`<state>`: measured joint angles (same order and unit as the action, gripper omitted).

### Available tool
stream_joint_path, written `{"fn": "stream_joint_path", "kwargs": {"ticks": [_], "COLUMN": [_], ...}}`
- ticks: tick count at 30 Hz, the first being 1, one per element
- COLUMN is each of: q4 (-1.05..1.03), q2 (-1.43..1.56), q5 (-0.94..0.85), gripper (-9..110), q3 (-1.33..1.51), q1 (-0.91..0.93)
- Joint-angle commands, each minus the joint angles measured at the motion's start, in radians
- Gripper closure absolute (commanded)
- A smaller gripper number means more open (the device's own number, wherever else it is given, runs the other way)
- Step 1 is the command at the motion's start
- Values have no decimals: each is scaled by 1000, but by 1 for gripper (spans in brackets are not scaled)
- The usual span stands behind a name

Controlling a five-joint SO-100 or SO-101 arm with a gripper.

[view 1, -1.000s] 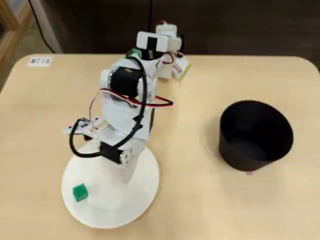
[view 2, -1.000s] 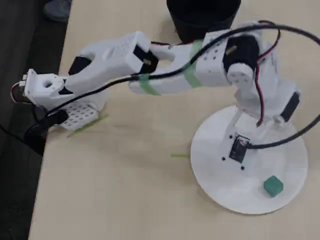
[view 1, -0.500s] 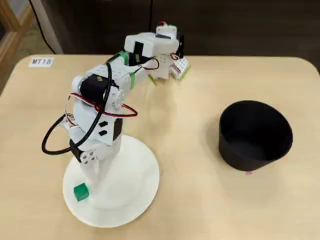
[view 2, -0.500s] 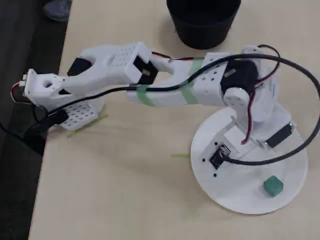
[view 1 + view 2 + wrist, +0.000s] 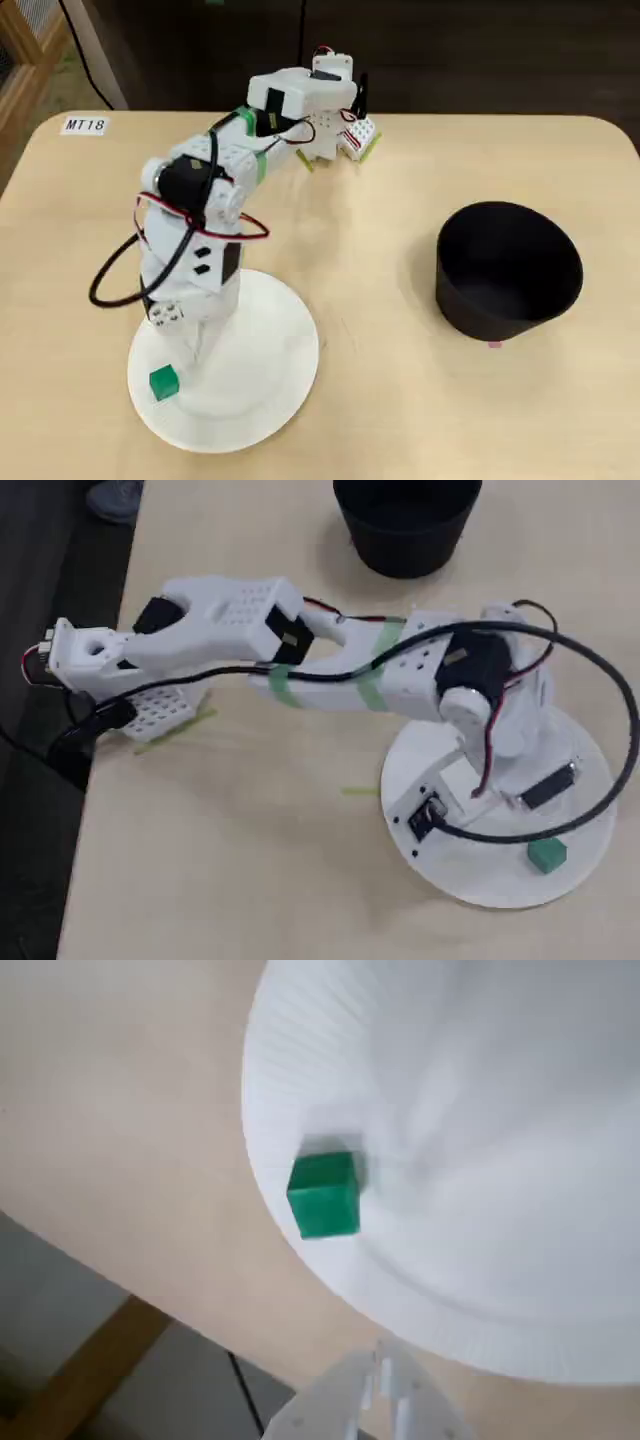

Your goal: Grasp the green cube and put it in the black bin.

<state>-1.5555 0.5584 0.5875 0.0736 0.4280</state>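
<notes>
Lower left of a fixed view, green cube [image 5: 163, 382] sits near the white plate's [image 5: 270, 400] rim, arm [image 5: 190, 240] poised just above it, presumably lining up a grab. Jaws hold nothing; their opening can't be told. Black bin [image 5: 509, 268] waits well apart at right.

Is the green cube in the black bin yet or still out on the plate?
Out. The green cube sits on the white plate near its rim, apart from the black bin, whose visible interior looks empty.

Pale wooden table [image 5: 400, 400], dark wall behind
</notes>
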Motion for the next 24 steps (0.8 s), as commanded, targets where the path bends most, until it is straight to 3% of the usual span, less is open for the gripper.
{"fn": "stream_joint_path", "kwargs": {"ticks": [1,5,12,24], "q4": [17,-2,8,15], "q2": [17,8,-3,-78], "q5": [-49,-91,-129,-175], "gripper": [102,88,78,77], "q3": [-46,-46,-52,-60], "q1": [18,31,28,43]}}
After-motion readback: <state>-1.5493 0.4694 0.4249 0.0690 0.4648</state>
